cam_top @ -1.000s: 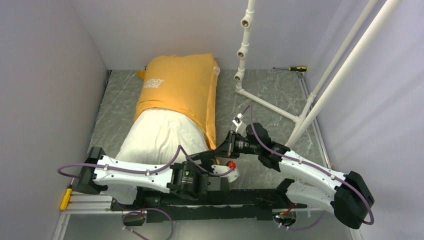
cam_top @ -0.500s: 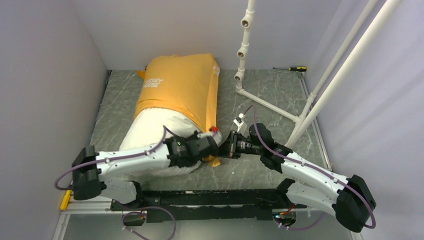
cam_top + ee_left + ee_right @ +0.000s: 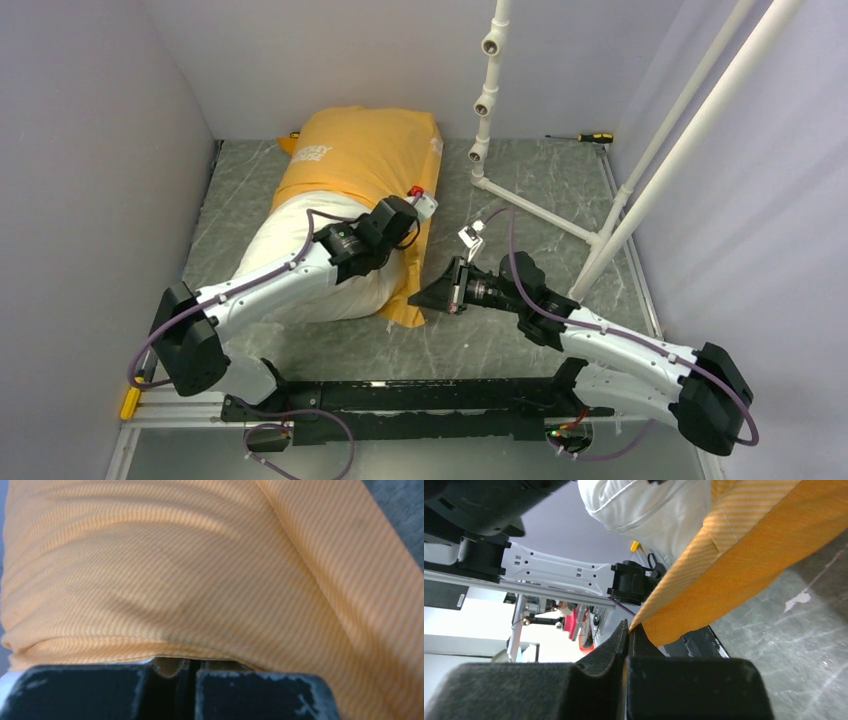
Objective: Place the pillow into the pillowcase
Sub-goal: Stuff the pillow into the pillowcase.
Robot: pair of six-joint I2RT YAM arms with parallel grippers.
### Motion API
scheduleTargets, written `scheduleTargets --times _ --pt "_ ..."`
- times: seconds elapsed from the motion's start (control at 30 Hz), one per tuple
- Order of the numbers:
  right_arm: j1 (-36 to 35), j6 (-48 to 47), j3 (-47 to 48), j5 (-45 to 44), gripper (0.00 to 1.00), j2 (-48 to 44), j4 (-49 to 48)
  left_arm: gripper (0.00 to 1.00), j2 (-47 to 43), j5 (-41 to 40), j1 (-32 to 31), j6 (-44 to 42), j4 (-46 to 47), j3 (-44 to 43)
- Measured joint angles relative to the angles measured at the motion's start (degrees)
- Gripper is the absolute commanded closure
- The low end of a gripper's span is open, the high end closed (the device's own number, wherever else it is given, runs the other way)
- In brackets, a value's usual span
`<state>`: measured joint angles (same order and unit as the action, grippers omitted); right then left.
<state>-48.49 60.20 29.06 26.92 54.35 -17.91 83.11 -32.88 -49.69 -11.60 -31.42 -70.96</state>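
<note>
Wrist views reveal left pincer (image 3: 192, 669) and right pincer (image 3: 628, 632) pinching pillowcase (image 3: 365, 150) edges.

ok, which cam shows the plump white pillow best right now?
Top external: the plump white pillow shows its bare near half, sticking out of the orange-yellow fabric pillowcase, partly under the left arm. Right wrist catches only a white corner. Left wrist shows mostly orange fabric, only a sliver of pillow.

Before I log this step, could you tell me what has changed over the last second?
The left gripper swung from the near edge out over the pillow to the pillowcase hem and shut. The pillowcase shifted slightly farther back. The right gripper moved slightly left, still pinching the pillowcase's near corner. The pillow remains partly uncovered.
</note>
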Motion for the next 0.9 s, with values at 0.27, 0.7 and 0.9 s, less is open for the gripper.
scheduleTargets --times 0.27,0.7,0.9 --pt "-6.64 6.36 1.11 -4.28 1.0 6.32 -8.55 1.0 -4.15 -3.58 0.07 5.29 9.14 9.66" --pt "-6.71 -4.76 12.46 -9.94 1.0 1.14 19.89 0.21 -12.28 14.12 2.78 25.27 -17.68 -3.45" --pt "-3.87 -4.5 12.02 -7.37 1.0 0.92 21.97 0.01 -19.15 23.04 3.04 36.89 -32.44 -7.34"
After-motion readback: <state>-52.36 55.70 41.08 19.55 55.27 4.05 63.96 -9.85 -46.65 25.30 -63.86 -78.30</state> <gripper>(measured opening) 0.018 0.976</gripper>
